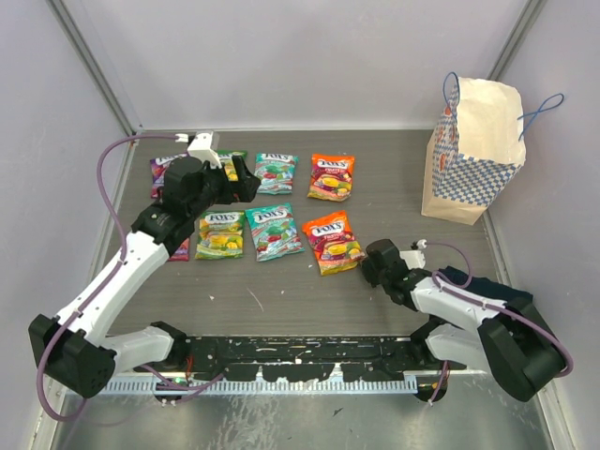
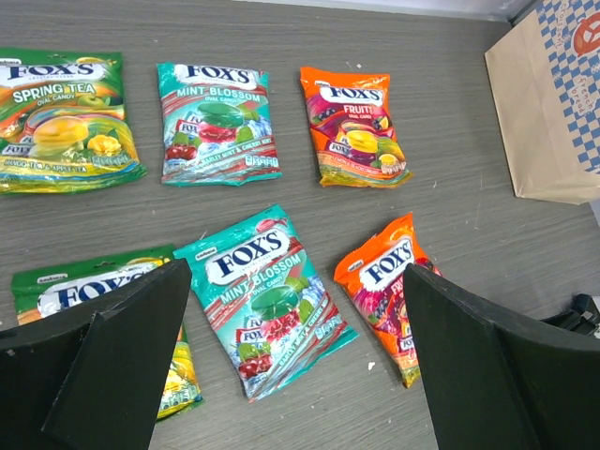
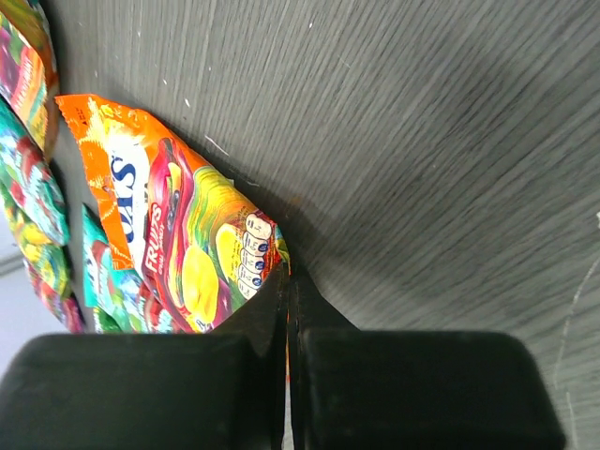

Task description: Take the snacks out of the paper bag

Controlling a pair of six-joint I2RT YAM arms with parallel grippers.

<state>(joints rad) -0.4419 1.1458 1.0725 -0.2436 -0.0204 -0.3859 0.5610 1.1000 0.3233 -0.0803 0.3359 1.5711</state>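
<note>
Snacks with FOX'S logos: Spring Tea, Mint Blossom, Fruits.

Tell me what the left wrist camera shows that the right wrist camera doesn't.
Left wrist only: the bag, the open left claw, and a green packet and a teal packet lying face up with readable labels.
Right wrist only: the shut right claw, its tip at a corner of the near orange packet.
Both: that orange packet and the grey table. The right wrist catches only slivers of other packets at its left edge.
</note>
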